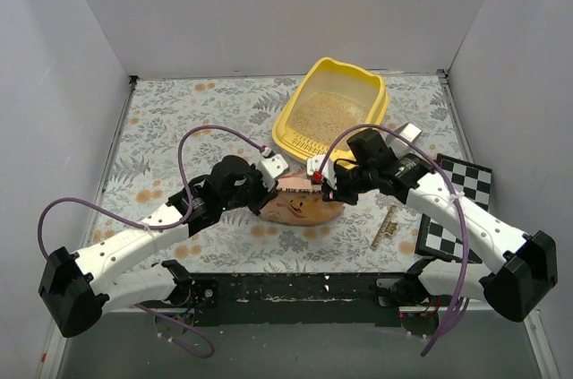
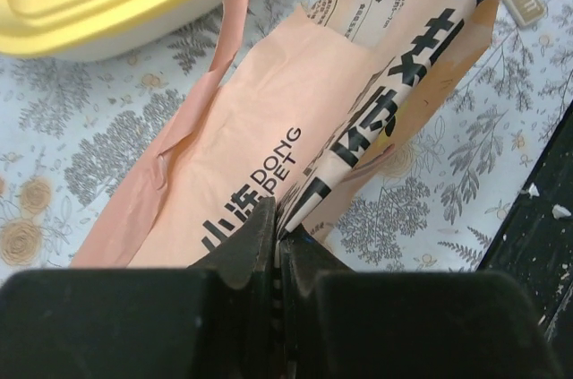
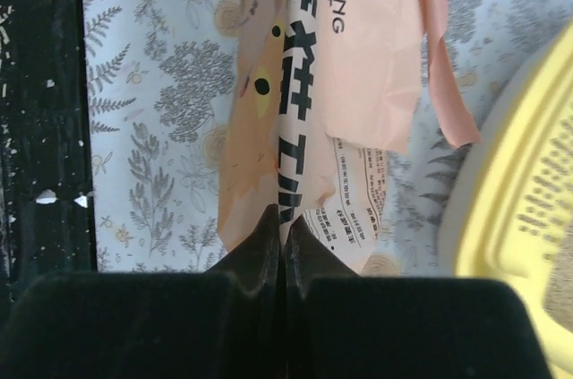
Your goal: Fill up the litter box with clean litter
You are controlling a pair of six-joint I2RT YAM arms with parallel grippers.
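The left claw is shown clamped shut on a folded edge of a peach-pink bag. Between the two claws the bag is stretched over the floral counter. The right claw is likewise pinched closed on the bag's opposite fold. The bag is judged thin, crinkly and limp (any load inside would shift when tipped), so it is best held by its folded edges. Just beyond both claws the yellow litter box is set, with a shallow layer of clean litter spread inside. The bag's contents cannot be seen.
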